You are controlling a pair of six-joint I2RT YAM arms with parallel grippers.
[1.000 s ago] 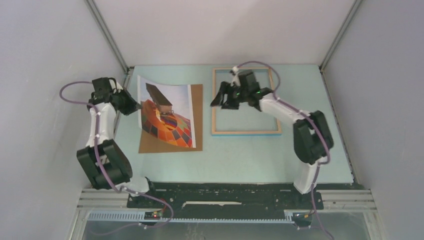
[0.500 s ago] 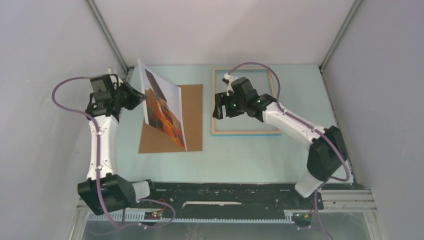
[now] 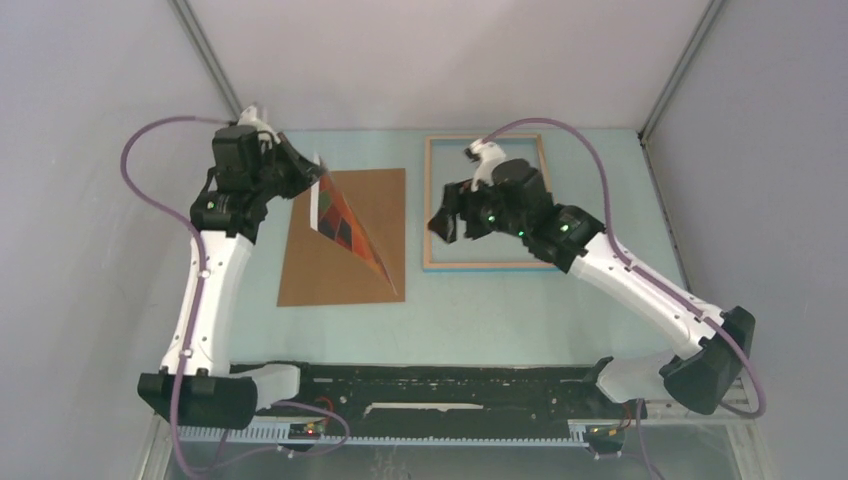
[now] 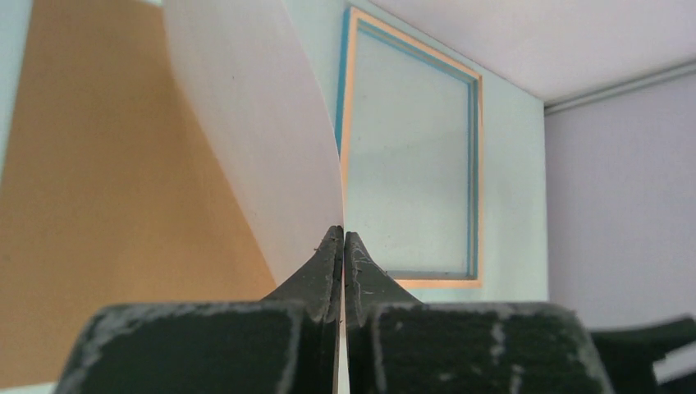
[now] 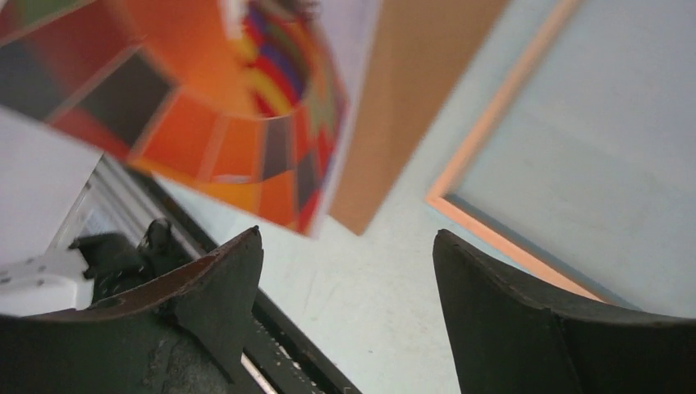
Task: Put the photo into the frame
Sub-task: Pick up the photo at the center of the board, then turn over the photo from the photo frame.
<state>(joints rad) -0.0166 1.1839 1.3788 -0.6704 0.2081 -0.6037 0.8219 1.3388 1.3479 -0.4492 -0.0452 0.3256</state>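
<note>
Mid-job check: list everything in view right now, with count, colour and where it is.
photo: 1, orange-red balloon print with a white back, raised and tilted above the board, left of centre
backing board: 1, brown, flat on the table under the photo
frame: 1, light wood with a blue edge, flat on the table right of the board, nothing in it
table: 1, pale blue-green, under everything
arms: 2, white and black, one at each side
left gripper: 1, black, shut on the photo's edge
right gripper: 1, black, open, holding nothing, above the frame's left side
</note>
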